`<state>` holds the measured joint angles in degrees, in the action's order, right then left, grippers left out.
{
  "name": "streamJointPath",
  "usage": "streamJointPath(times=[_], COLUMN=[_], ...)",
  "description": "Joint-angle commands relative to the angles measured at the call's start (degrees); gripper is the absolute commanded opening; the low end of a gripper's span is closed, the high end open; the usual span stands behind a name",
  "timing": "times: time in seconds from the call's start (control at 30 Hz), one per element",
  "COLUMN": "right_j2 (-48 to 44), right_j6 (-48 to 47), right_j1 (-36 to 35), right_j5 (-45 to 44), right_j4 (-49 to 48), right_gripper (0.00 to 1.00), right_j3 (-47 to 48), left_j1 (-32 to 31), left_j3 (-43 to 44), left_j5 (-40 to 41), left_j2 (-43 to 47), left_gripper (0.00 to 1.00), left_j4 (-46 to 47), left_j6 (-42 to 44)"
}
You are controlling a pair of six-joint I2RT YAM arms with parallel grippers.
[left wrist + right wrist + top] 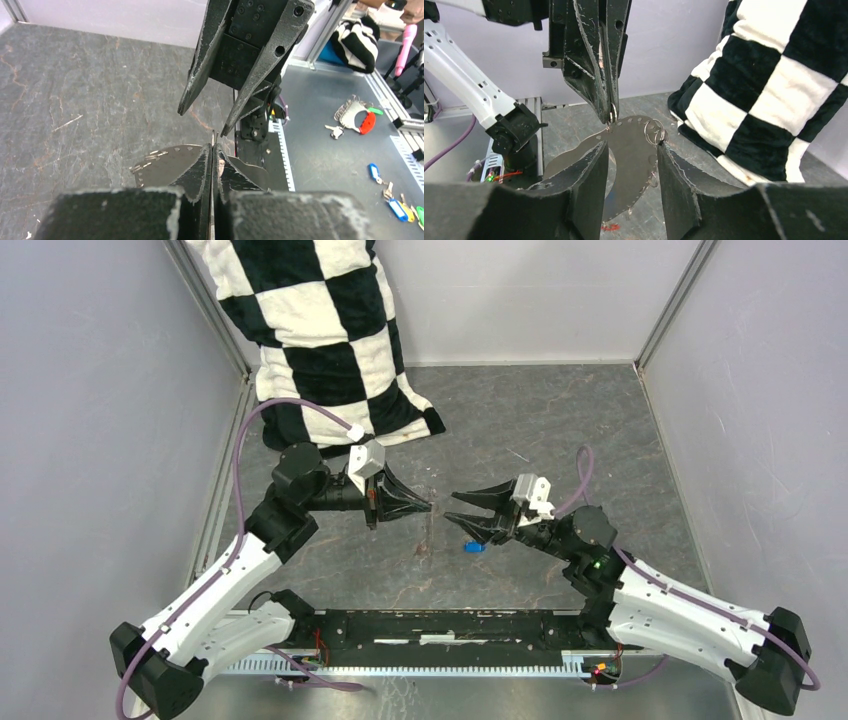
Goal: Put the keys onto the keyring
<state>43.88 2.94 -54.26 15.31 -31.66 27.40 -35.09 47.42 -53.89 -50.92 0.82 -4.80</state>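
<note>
My left gripper (428, 506) is shut on the keyring, a thin grey metal ring. A broad piece of it shows past the tips in the left wrist view (214, 136), and a large arc shows in the right wrist view (612, 116); only a small part is hidden between the fingers. My right gripper (458, 510) is open and empty, tip to tip with the left gripper (610, 117) and a short gap away. The blue-headed key (474, 547) lies on the table under the right gripper. The red-headed key (610, 227) lies on the table below both grippers.
A black-and-white checkered cushion (320, 340) leans at the back left, close to the left arm. Small wire rings (654, 131) hang from the keyring near my right fingertip. Outside the cell, a bunch of tagged keys (357, 117) lies on a bench.
</note>
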Motion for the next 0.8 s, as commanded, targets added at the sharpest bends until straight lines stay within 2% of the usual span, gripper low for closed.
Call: streamJointPath(times=[0.0,0.23,0.33,0.43,0.53,0.67,0.77], right_j2=[-0.6,4.7,5.3,4.2,3.3,2.7,2.0], right_j6=[0.8,3.9,4.7,4.5,4.3,4.9,6.4], right_j1=[0.7,2.2,3.0,3.8,4.1,4.2,4.2], right_j5=[1.3,10.8,10.9,5.7,-3.6,-14.5,-20.5], right_j4=[-0.2,-0.5,2.5,8.8,18.9,29.2,31.6], right_gripper=[0.45,0.39,0.43,0.53,0.65,0.67,0.66], right_j3=[4.1,10.0,11.7,12.6,13.9,12.2,8.0], left_j1=[0.1,0.1,0.2,0.6,4.5,12.3,18.1], left_j3=[-0.2,-1.0,-1.7,-3.6,-6.5,-8.9,-9.2], left_j5=[2.1,1.3,3.3,7.9,8.6,4.8,0.2], left_j2=[1.2,2.4,3.6,5.3,7.4,8.4,8.2], left_gripper=[0.02,0.02,0.02,0.02,0.02,0.02,0.02], left_j4=[11.1,12.7,12.2,9.9,9.4,8.2,6.1], left_j6=[-9.4,-8.4,-8.3,-7.3,-6.8,-6.4,-5.3])
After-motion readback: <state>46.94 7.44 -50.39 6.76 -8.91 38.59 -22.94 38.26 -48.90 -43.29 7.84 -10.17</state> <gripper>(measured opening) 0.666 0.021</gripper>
